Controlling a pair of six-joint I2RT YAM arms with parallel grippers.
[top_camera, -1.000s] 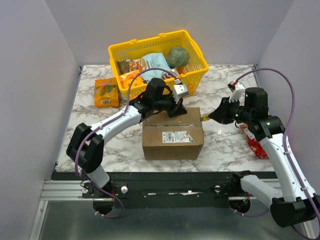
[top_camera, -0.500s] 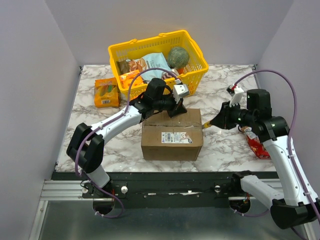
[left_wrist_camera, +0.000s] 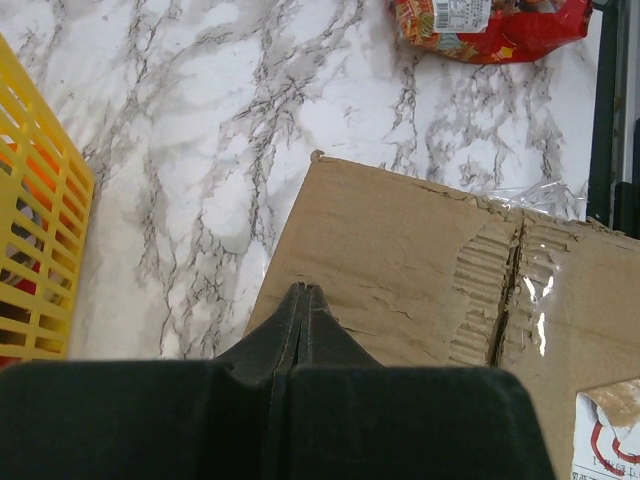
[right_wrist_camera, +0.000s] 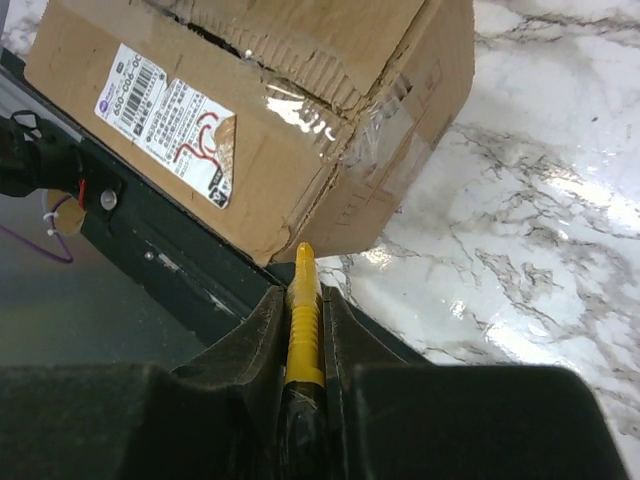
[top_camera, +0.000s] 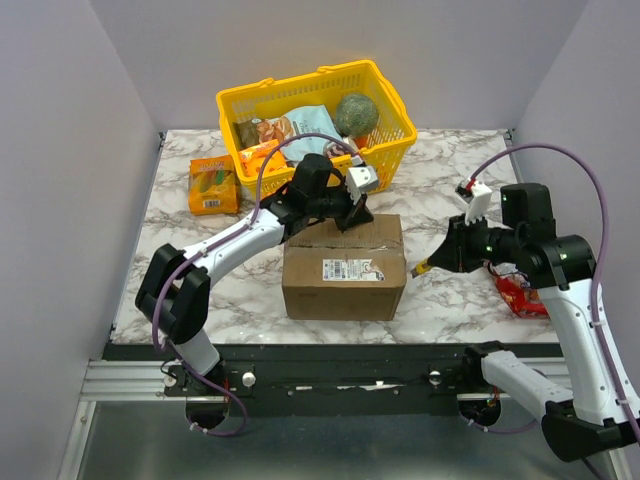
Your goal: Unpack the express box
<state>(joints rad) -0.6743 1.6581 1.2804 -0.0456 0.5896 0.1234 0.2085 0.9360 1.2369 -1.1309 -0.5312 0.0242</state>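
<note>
Cardboard of the express box (top_camera: 345, 270), central on the tabletop (top_camera: 200, 260), looked stiff yet light, its taped seam torn. Left claw (left_wrist_camera: 304, 300), pressed together, sat at the far flap; right claw (right_wrist_camera: 303, 305) pinched a yellow tool (right_wrist_camera: 305, 270) beside its right corner. Flap edges seemed the best hold.

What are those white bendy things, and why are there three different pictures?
They are two robot arms bolted to a marble table. One picture looks down from above; the other two come from small cameras on each wrist. On the table sit a brown cardboard box, a yellow basket of groceries, a small orange bag and a red packet. The left hand is shut, its tip on the box top. The right hand grips a yellow tool pointing at the box's corner.
</note>
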